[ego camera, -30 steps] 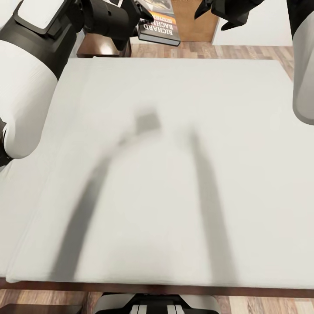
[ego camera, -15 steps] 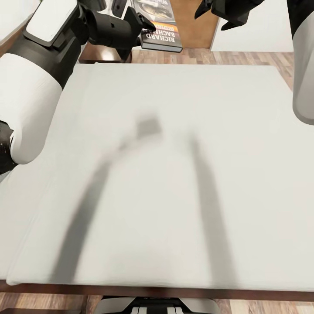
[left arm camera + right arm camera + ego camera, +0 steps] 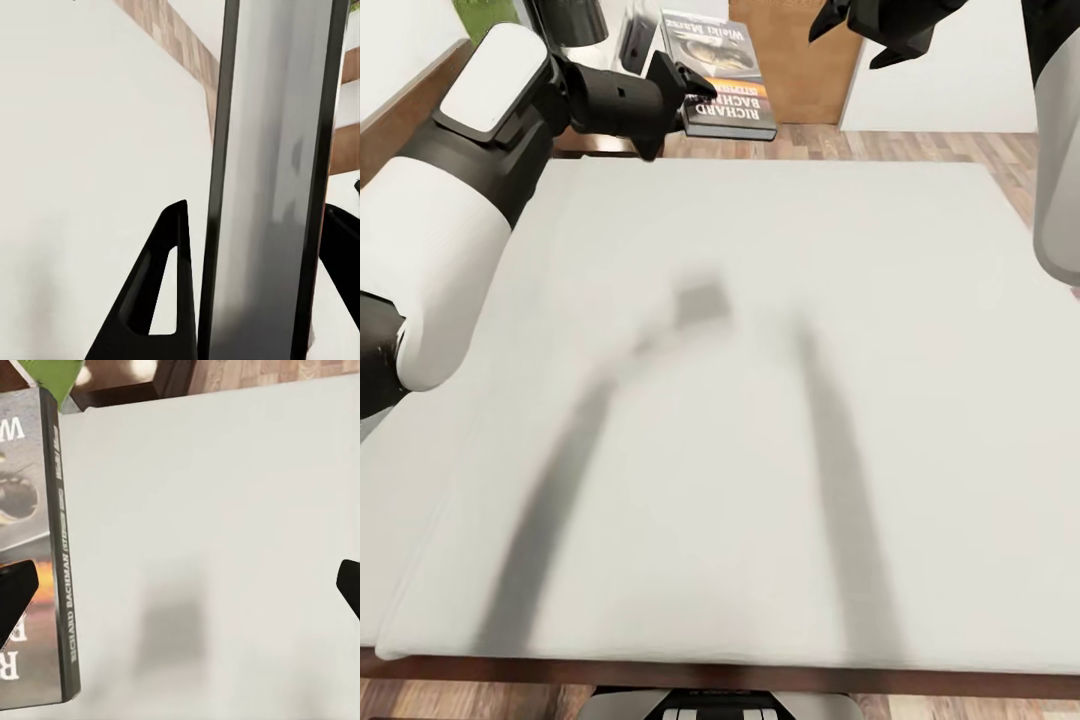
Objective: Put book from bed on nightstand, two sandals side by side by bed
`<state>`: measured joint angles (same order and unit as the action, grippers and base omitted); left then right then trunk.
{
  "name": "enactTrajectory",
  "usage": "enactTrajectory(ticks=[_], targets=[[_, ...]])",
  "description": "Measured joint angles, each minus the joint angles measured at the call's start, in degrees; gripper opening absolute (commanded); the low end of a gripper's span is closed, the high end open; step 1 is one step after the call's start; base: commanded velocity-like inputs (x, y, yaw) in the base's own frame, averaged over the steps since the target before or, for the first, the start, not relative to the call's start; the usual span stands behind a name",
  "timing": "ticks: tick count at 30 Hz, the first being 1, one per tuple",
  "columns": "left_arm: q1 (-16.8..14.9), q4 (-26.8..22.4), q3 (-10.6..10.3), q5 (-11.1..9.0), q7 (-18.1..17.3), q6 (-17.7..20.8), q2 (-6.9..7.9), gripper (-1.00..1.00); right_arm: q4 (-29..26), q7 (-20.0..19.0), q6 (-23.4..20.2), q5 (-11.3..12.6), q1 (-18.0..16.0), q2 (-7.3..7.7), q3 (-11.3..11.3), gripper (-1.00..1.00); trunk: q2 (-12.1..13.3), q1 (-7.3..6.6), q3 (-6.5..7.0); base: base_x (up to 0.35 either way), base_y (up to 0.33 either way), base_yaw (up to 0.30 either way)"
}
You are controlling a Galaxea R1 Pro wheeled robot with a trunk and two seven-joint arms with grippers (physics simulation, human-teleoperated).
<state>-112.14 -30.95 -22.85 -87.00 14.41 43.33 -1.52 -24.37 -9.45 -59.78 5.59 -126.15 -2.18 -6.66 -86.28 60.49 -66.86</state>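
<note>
Dark-covered and banded in orange, the book (image 3: 717, 75) is off the mattress and in the air past the far edge of the bed (image 3: 760, 400), held flat with its white lettering facing up. The left gripper (image 3: 682, 95) has it by the near left corner; in the left wrist view the book's edge (image 3: 274, 180) stands clamped between the two black fingers (image 3: 161, 292), so the jaws are closed only as far as the thin block of pages allows. The step in hand looks like the carry: the book is lifted and on its way toward the head of the bed, where a strip of dark wood (image 3: 595, 143) shows just under the left forearm, though I cannot tell from here whether that is the nightstand top. The next move likely calls for swinging further left until a flat top lies under the book, lowering it level, then letting go. The right gripper (image 3: 880, 25) hangs above the bed's far edge with its fingers spread apart and nothing between them; its wrist view looks down on the mattress and the book's spine (image 3: 64, 555).
</note>
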Motion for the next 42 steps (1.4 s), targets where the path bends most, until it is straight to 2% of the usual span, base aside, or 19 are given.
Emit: enactTrajectory(ticks=[25, 35, 42], targets=[[4.4, 0.5, 0.0, -0.1, -1.7, 0.0, 0.35, -1.00, 0.2, 0.0, 0.0, 0.0, 0.1, 0.52, -1.3, 1.00, 0.0, 0.00, 2.38, 0.000, 0.000, 0.000], [4.8, 0.7, 0.0, 0.0, -3.5, 0.0, 1.94, -1.00, 0.6, -1.0, 0.0, 0.0, 0.2, 0.62, -4.1, 1.00, 0.0, 0.00, 3.34, 0.000, 0.000, 0.000], [6.0, 0.7, 0.1, 0.1, -3.8, 0.1, 2.43, -1.00, 0.7, -2.0, 0.0, 0.0, 0.4, 1.25, -4.6, 1.00, 0.0, 0.00, 4.00, 0.000, 0.000, 0.000]])
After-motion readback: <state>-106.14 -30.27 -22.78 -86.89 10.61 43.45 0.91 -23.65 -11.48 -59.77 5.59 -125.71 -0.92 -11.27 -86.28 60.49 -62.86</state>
